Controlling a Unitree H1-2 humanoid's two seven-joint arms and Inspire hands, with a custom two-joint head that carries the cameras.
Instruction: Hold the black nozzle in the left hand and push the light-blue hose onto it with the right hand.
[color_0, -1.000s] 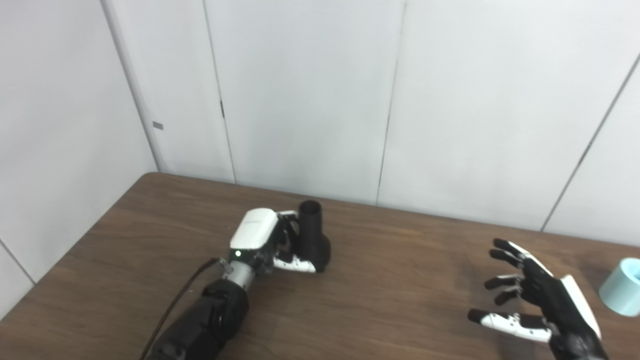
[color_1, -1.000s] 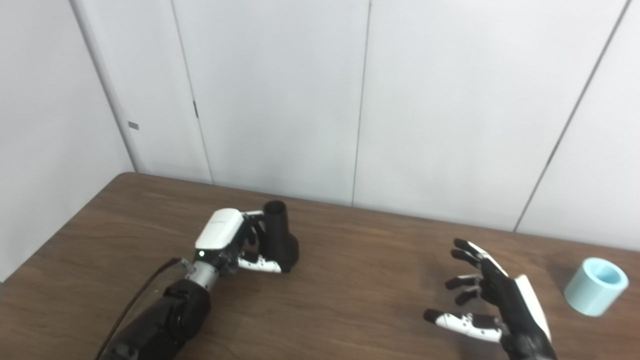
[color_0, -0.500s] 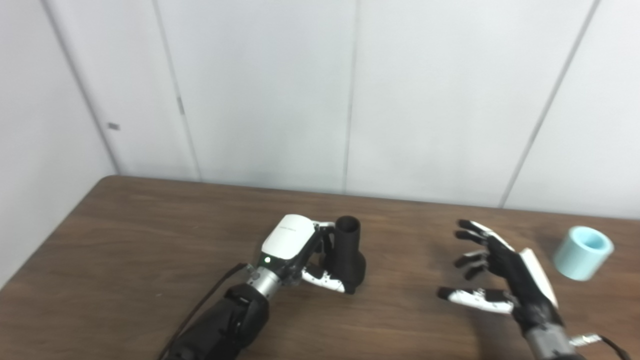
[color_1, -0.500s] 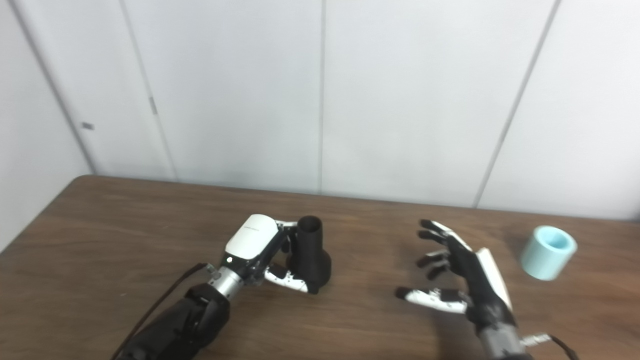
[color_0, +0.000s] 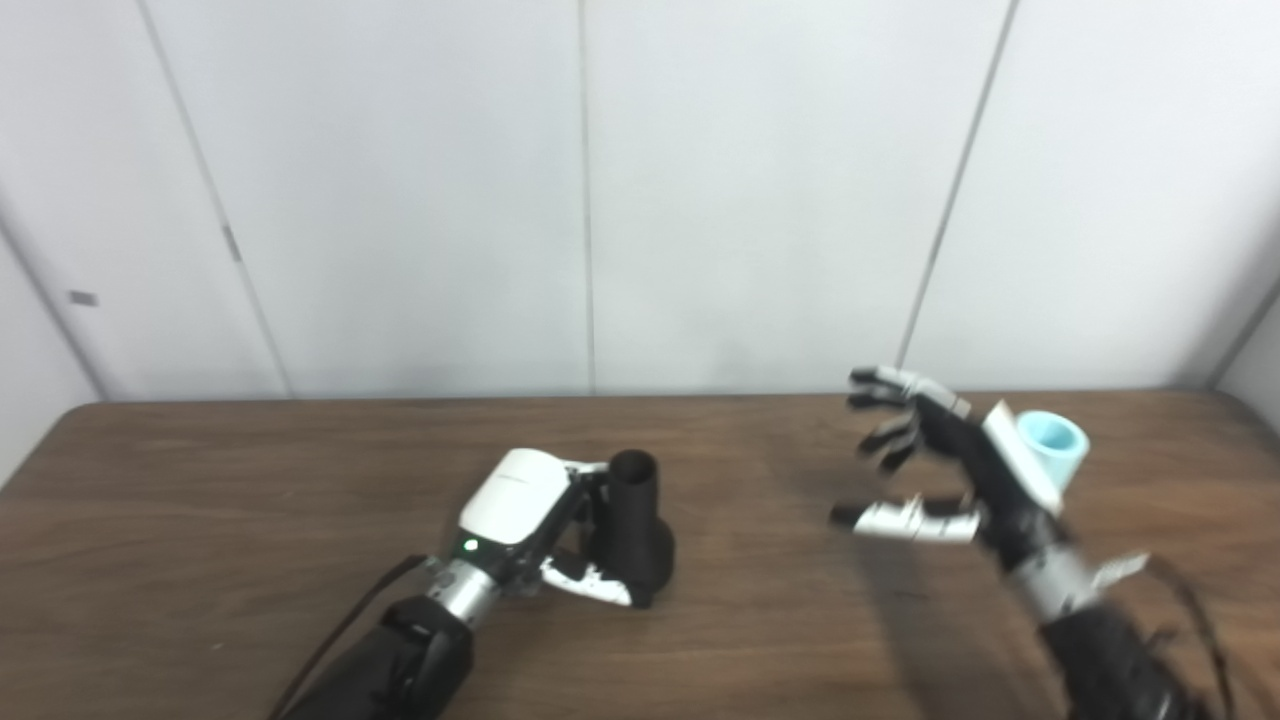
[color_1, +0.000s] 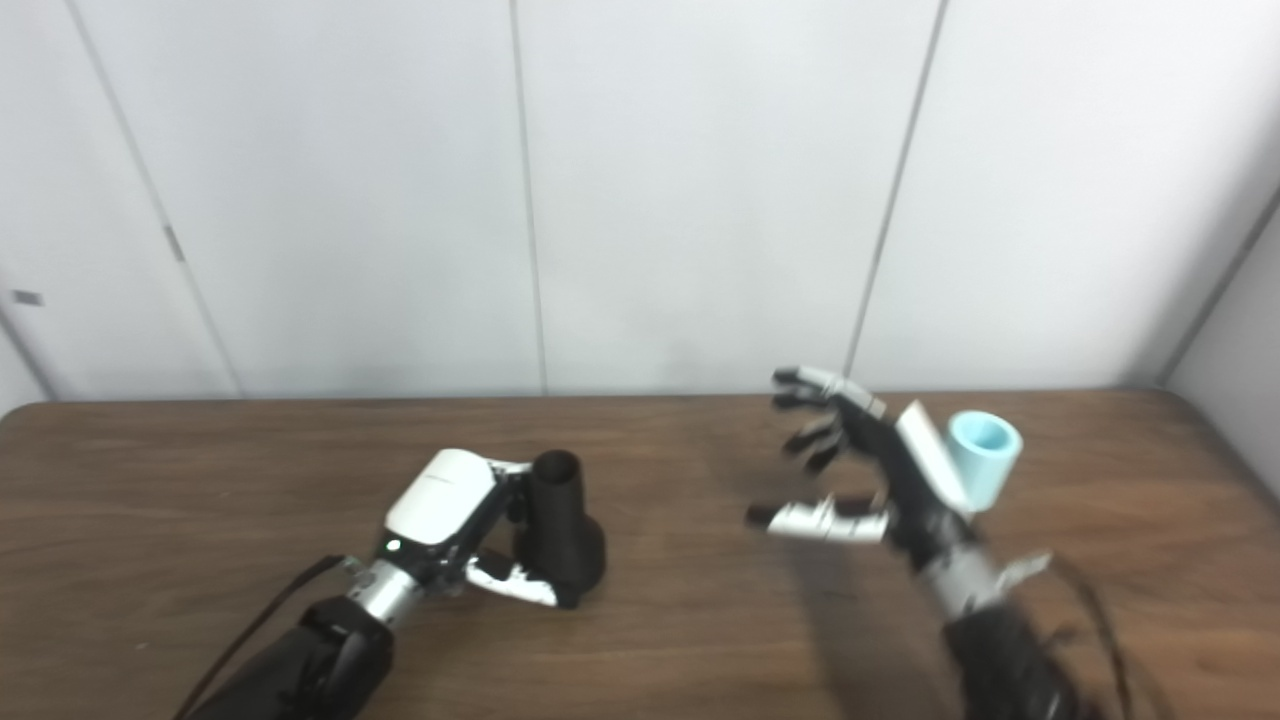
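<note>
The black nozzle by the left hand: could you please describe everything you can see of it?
The black nozzle is matte, plastic-looking, with a narrow open-topped tube above a wider flared base. It stands upright on the brown table, left of centre. The left hand wraps it from the left, thumb across its lower front. Nothing is fitted on its top.

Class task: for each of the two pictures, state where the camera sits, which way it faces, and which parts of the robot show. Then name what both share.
Left eye view: on the head, left side, looking down and forward over the table to the wall; shows both arms, the left hand on the black nozzle, the right hand open.
Right eye view: beside it, same aim, everything shifted leftward.
Shared: both hands, nozzle, light-blue hose behind the right hand.
</note>
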